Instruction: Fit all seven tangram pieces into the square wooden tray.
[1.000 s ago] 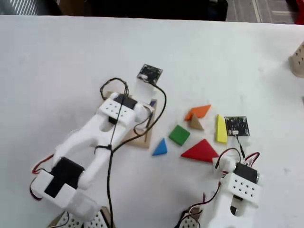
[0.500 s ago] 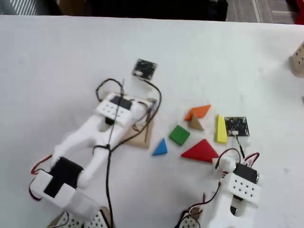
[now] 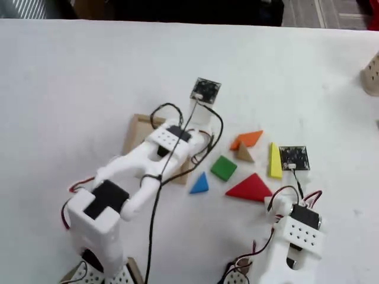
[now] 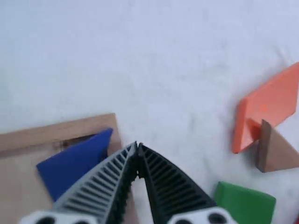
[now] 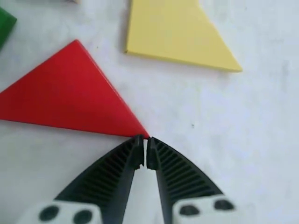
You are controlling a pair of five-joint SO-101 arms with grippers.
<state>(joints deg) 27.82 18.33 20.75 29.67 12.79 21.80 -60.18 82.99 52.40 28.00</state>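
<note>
Logging wooden tray (image 3: 137, 131) left of centre in my high view, dark blue piece (image 4: 74, 161) inside; loose rightward: orange parallelogram (image 3: 247, 139), tan triangle (image 3: 244, 154), green square (image 3: 223, 167), blue triangle (image 3: 199, 184), red triangle (image 3: 251, 188), yellow triangle (image 3: 275, 161). Left gripper (image 4: 137, 161) closed at tray corner; right gripper (image 5: 144, 151) closed by red triangle.

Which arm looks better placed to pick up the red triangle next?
Right. The right gripper sits shut at the red triangle's corner, while the left gripper hangs shut over the tray edge, farther off.
</note>
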